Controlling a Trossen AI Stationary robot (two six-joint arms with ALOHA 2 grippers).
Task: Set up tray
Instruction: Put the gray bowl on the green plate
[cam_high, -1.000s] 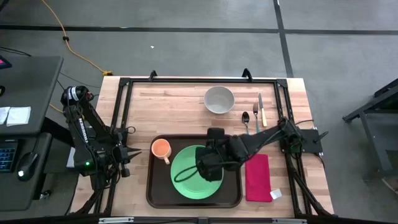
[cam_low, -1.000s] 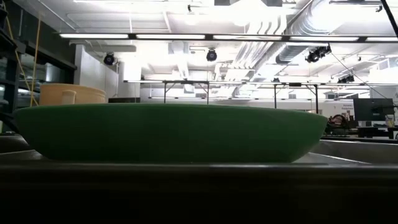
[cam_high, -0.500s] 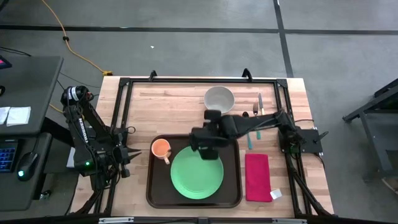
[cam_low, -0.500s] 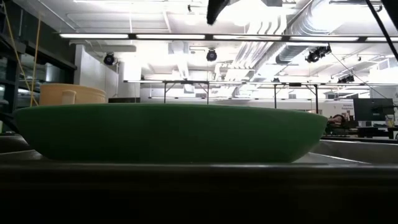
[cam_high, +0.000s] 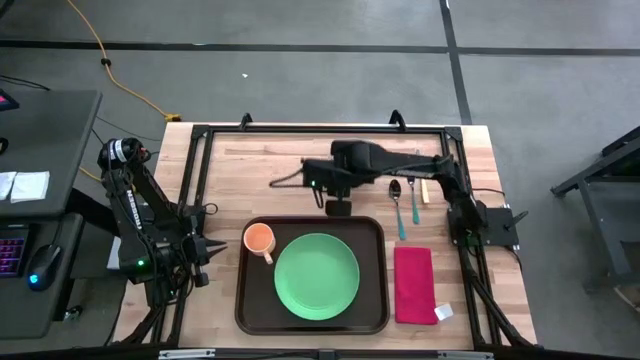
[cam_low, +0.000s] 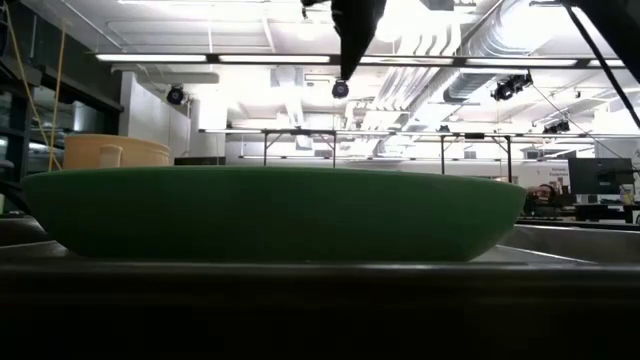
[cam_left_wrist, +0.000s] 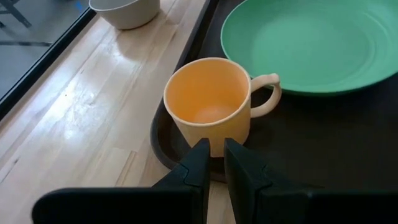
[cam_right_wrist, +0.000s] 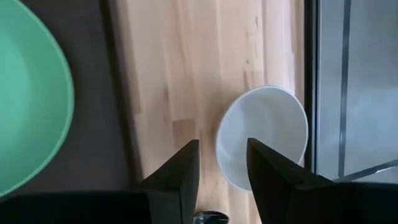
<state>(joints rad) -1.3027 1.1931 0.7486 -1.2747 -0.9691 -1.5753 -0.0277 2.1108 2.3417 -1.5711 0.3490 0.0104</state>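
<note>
The dark brown tray (cam_high: 250, 300) lies on the table's near middle. On it rest a green plate (cam_high: 316, 277) and, at its far left corner, an upright orange cup (cam_high: 259, 239). My right gripper (cam_high: 339, 207) hangs open above the table just past the tray's far rim; its wrist view shows the gripper (cam_right_wrist: 222, 163) empty, with a white bowl (cam_right_wrist: 264, 137) standing on the wood beyond it. That arm hides the bowl in the high view. My left gripper (cam_left_wrist: 216, 163) waits partly open beside the tray's left rim, pointing at the cup (cam_left_wrist: 208, 102).
A red napkin (cam_high: 414, 284) lies right of the tray. A spoon (cam_high: 396, 194), a fork (cam_high: 411, 192) and a knife (cam_high: 421, 186) lie on the wood at the far right. A black frame (cam_high: 300, 128) borders the table. In the low view the plate (cam_low: 270, 212) fills the foreground.
My right gripper has swung from above the green plate toward the table's far edge, past the tray's rim, and has turned slightly as it went. Its fingers have stayed apart and empty. The plate, cup and tray have kept their places.
</note>
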